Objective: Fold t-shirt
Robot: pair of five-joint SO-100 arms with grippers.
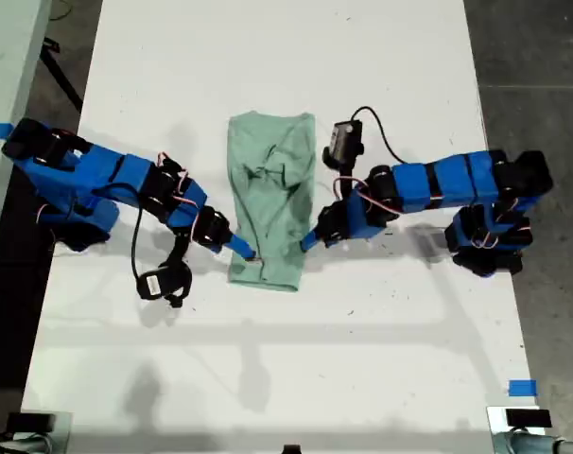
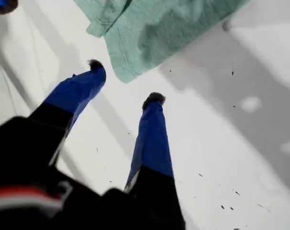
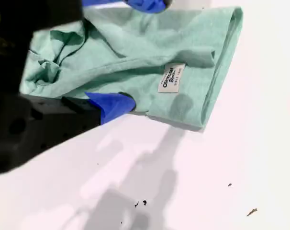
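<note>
Hovering my first gripper [image 2: 125, 81], jaws wide, empty, just short of shirt [image 2: 159, 28] corner; my second gripper [image 3: 142, 53] nearer, jaws wide astride hem

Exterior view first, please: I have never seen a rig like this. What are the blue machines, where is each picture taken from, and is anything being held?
The exterior view looks straight down on a white table. The blue machines are two small robot arms, one reaching in from that view's left and one from its right. Between them lies a pale green t-shirt, already folded into a narrow strip.

The other two pictures come from cameras mounted on the arms' grasping ends. In the first wrist view, my first tool is open and empty, just short of a corner of the cloth. In the second wrist view, one blue finger of my second tool sits at the cloth's edge. Whether it grips the cloth is unclear.
</note>
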